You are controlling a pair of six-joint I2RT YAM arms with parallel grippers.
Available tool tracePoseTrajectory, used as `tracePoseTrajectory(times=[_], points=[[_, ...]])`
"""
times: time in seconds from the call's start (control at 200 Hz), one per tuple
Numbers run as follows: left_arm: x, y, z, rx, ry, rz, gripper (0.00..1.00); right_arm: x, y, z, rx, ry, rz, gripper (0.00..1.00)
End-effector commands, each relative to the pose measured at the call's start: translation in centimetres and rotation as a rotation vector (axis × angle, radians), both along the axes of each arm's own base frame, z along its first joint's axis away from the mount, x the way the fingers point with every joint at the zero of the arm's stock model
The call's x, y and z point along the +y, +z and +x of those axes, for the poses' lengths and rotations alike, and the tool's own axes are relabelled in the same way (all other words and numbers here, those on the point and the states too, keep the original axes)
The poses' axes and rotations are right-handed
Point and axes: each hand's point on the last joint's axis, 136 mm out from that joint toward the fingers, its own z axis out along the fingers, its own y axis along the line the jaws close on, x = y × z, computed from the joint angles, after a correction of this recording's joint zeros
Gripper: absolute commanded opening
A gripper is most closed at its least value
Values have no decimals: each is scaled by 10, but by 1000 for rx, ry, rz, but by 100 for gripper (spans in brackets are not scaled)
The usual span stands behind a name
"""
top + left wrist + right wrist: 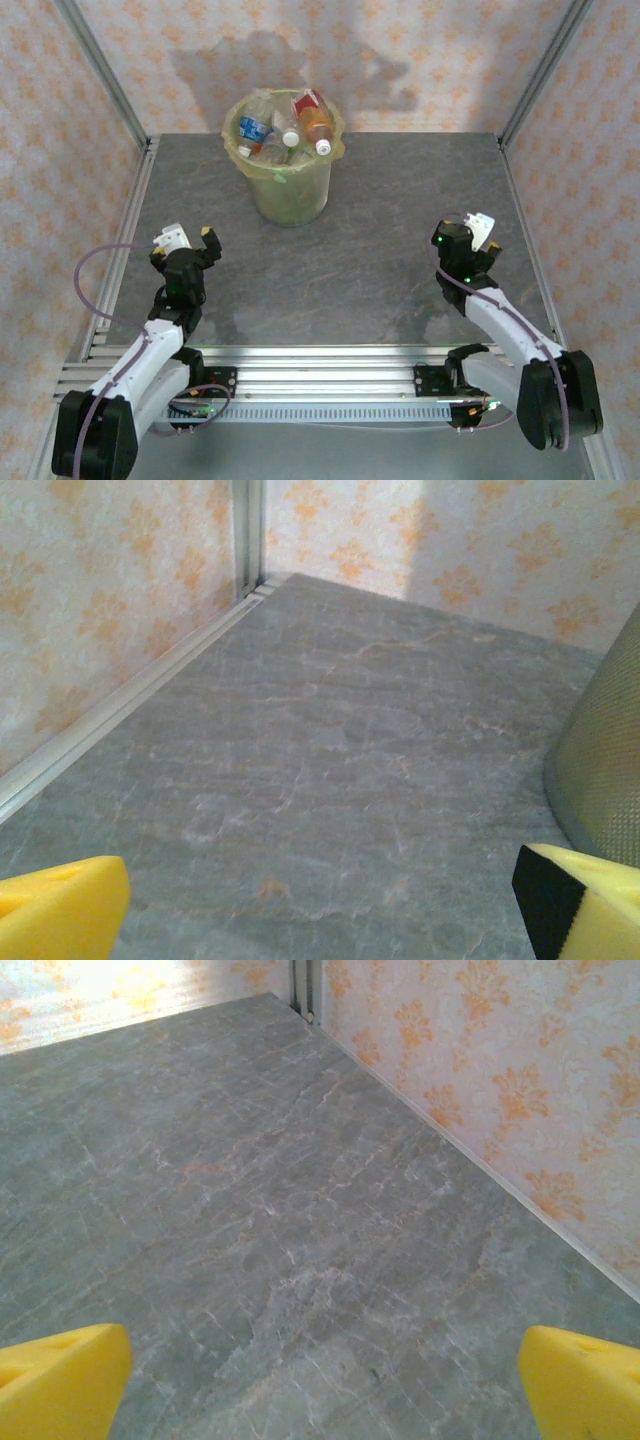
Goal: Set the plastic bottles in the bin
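Walls: light paper (60,120) with orange flower shapes stands on three sides.
Table: the grey stone-look table (350,270) has faint pale streaks.
Rails: silver metal rails (320,370) run along the near edge, where both arms are bolted.
Corner posts: a thin metal post (248,530) stands in the far left corner, and another post (305,985) in the far right corner.
Bin: the round pale bin (290,190) sits at the back of the table, a bit left of the middle. A yellow-green bag is folded over its rim. Its side (610,750) also shows at the right edge of the left wrist view.
Plastic bottles: the plastic bottles (290,130) are piled inside the bin, up to its top. One has an orange label (317,125) and one a blue label (252,130). Some white caps show.
Left gripper: the left gripper (190,236) is near the front left of the table, well apart from the bin. Its yellow fingers (60,905) are spread wide. It holds nothing, with bare table between the fingers.
Right gripper: the right gripper (482,235) is near the front right, also well apart from the bin. Its yellow fingers (60,1375) are spread wide too. It holds nothing.
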Motion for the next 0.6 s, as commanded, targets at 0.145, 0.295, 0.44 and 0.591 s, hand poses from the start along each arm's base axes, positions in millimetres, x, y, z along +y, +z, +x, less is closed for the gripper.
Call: tracePoseTrajectory(times=[0.145, 0.295, 0.44, 0.591], points=[[-9, 1, 22, -53, -71, 41, 100, -1, 6, 29, -132, 46, 41, 99], [-12, -7, 33, -18, -89, 73, 100, 0, -7, 41, -115, 74, 27, 99], [-11, -20, 40, 14, -90, 94, 100, 0, -17, 47, -96, 96, -14, 99], [-12, -21, 47, 18, -105, 116, 100, 1, -21, 49, -111, 123, -21, 99]])
